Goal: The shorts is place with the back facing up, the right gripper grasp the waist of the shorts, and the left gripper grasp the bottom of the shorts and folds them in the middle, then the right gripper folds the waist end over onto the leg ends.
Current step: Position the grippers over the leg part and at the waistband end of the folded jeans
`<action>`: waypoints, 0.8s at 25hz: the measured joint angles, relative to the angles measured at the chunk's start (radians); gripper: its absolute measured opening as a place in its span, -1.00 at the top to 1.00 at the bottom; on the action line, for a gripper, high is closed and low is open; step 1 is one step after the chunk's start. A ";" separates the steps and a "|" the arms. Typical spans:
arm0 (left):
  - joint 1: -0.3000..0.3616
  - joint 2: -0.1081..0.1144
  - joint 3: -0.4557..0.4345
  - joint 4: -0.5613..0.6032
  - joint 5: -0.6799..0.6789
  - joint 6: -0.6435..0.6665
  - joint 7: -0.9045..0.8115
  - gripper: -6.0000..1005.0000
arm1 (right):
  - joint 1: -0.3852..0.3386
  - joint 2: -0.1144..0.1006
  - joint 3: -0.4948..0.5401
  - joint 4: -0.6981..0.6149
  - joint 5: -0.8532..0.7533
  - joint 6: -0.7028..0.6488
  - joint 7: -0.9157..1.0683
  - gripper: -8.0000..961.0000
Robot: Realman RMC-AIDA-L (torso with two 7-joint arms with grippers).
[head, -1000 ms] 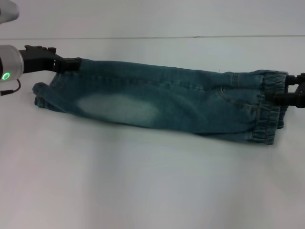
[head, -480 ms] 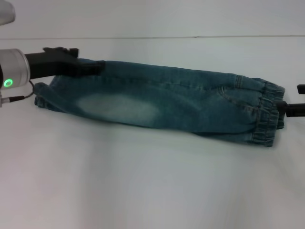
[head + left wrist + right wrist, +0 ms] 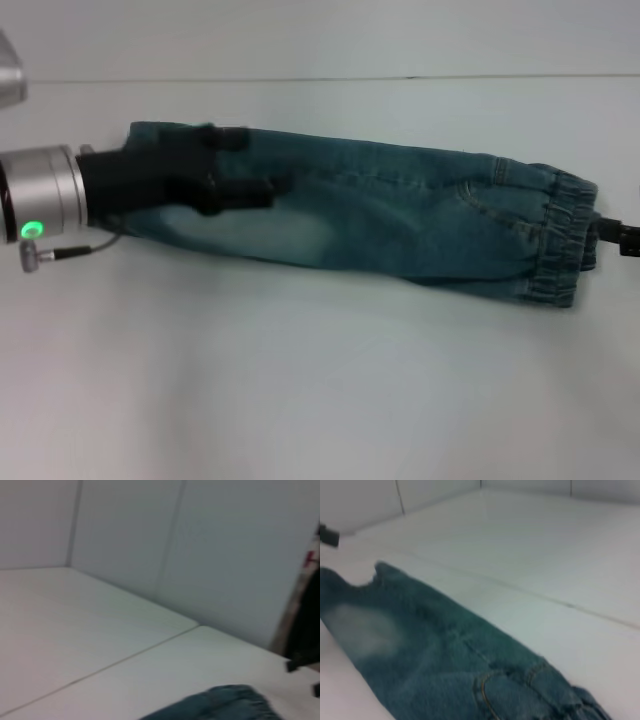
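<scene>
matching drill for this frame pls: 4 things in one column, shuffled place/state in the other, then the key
Things:
1. left gripper
2. right gripper
3. shorts
4. elastic waist band

Places/states:
A. lying lengthwise on the white table, folded in half along its length
B. over the leg end of the denim, at the robot's left
C. gathered end, at the robot's right
D. at the frame's right edge, just beyond the waist

Pairs: 1-B, 2-D, 3-A, 4-C
</scene>
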 joint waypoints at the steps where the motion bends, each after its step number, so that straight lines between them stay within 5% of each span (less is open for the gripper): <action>1: 0.003 0.003 -0.002 -0.014 -0.011 0.033 0.019 -0.83 | -0.019 0.001 0.002 0.008 0.038 -0.004 -0.026 -0.93; 9: 0.029 0.018 -0.005 -0.070 -0.012 0.085 0.069 -0.83 | -0.099 0.006 0.018 0.157 0.231 -0.017 -0.224 -0.92; 20: 0.031 -0.003 0.006 -0.106 -0.016 0.004 0.111 -0.83 | -0.106 0.006 0.085 0.340 0.299 -0.053 -0.403 -0.92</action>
